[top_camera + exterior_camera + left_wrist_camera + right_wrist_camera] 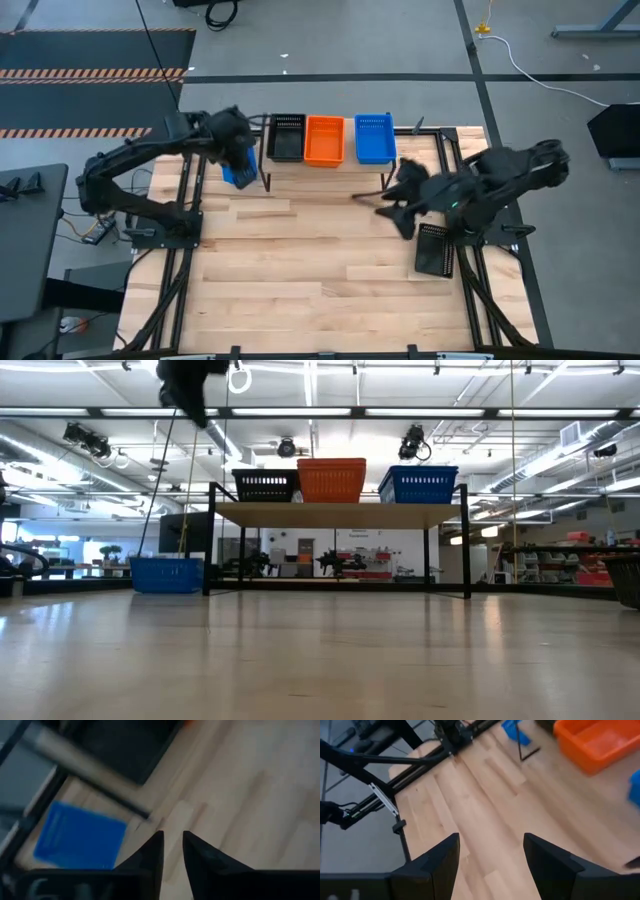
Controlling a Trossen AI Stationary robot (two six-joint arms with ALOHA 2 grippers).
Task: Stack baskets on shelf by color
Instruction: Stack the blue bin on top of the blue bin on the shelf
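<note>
The shelf [330, 165] carries black, orange and blue stacks; the left pincer [172, 845], narrowly parted and empty, hovers above a blue basket [238, 172] on the tabletop [300, 260], while the right pincer [490, 852] waits released.

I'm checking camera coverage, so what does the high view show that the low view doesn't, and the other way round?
Only the high view shows both dark arms whole, the right pincer open over the wooden table, and a black mesh plastic basket by the right arm. Only the low view shows the room behind. Both show black, orange and blue baskets on the shelf, plus a blue basket on the table beside it.
</note>
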